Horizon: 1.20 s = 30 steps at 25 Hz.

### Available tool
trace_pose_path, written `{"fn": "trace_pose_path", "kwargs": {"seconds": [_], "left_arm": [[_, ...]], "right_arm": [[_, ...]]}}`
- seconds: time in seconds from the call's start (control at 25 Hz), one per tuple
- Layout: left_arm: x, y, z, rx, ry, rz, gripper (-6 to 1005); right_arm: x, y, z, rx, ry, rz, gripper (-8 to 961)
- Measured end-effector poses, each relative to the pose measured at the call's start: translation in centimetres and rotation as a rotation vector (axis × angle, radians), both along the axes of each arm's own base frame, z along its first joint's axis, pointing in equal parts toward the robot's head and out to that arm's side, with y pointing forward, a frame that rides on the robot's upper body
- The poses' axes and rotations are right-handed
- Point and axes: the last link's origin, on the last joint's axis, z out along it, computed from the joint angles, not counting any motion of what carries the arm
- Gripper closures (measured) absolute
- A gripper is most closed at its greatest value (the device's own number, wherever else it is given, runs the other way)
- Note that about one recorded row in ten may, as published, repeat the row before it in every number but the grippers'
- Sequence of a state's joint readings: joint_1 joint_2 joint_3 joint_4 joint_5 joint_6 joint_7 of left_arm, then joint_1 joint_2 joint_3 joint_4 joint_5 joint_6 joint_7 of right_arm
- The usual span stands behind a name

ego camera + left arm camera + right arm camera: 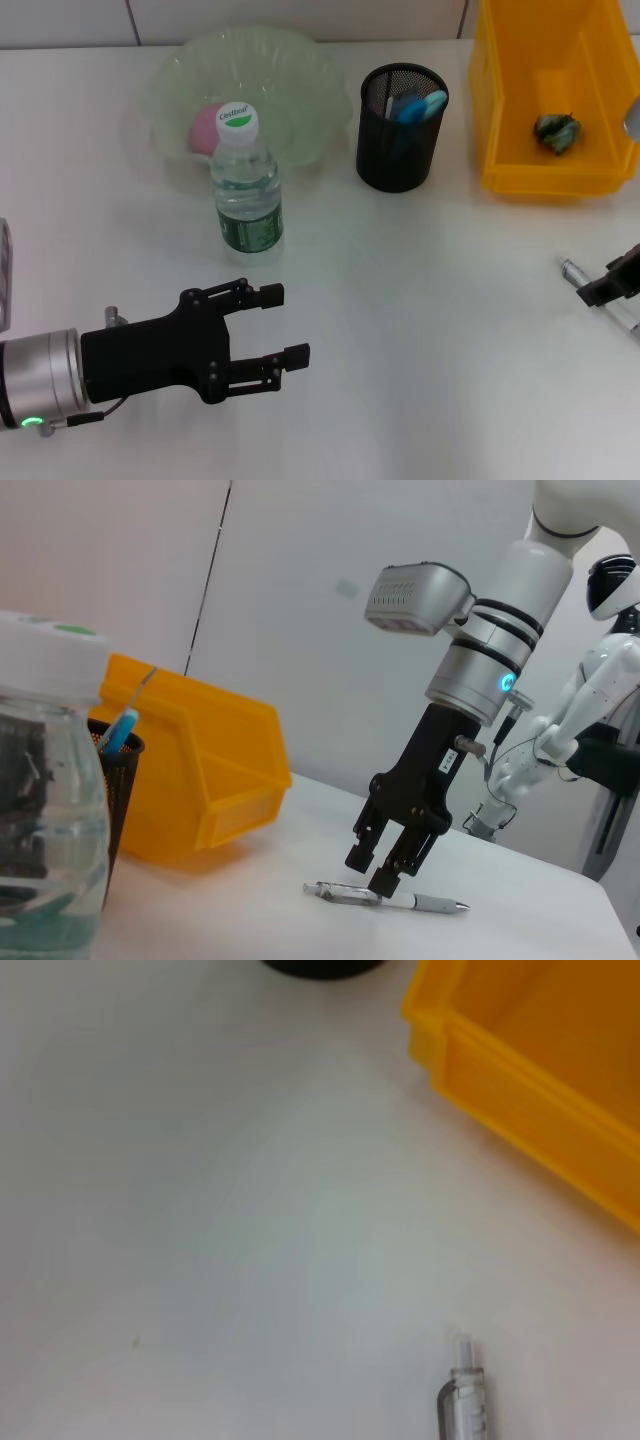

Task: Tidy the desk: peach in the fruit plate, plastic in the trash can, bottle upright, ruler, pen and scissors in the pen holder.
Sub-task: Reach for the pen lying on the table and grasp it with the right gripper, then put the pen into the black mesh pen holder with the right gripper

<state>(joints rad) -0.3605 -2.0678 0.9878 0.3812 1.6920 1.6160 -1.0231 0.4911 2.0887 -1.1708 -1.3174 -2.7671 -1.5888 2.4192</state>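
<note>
From the head view, the left gripper (283, 325) is hovering with fingers spread over the near table, the bottle (246, 180) standing upright beyond it. In the left wrist view, the right gripper (378, 872) is reaching down onto the pen (385, 899), fingers parted and seemingly straddling it. In the right wrist view, the pen is lying near the yellow bin (540, 1070)

Black wire-mesh pen holder (402, 127) — glossy yellow plastic bin (556, 95).

Right gripper (384, 872) fingers (360, 857) straddle the pen (385, 898).
</note>
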Motion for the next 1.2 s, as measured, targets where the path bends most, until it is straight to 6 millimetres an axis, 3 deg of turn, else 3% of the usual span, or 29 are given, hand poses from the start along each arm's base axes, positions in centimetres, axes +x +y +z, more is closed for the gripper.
{"fn": "trace_pose_path", "kwargs": {"seconds": [0.16,0.44,0.92,1.2], "left_arm": [[0.0,0.0,0.0,0.001,0.001,0.002,206],[0.0,0.0,-0.1,-0.001,0.000,0.004,206],[-0.1,-0.1,-0.1,-0.002,-0.001,0.004,206],[-0.1,-0.2,0.0,-0.004,-0.004,0.005,206]], "right_arm": [[0.4,0.1,-0.6,-0.004,-0.008,0.002,419],[0.7,0.1,-1.1,-0.002,-0.021,0.014,496],[1.1,-0.1,-1.5,0.009,-0.009,0.018,778],[0.0,-0.1,-0.4,0.043,0.084,0.073,790]]}}
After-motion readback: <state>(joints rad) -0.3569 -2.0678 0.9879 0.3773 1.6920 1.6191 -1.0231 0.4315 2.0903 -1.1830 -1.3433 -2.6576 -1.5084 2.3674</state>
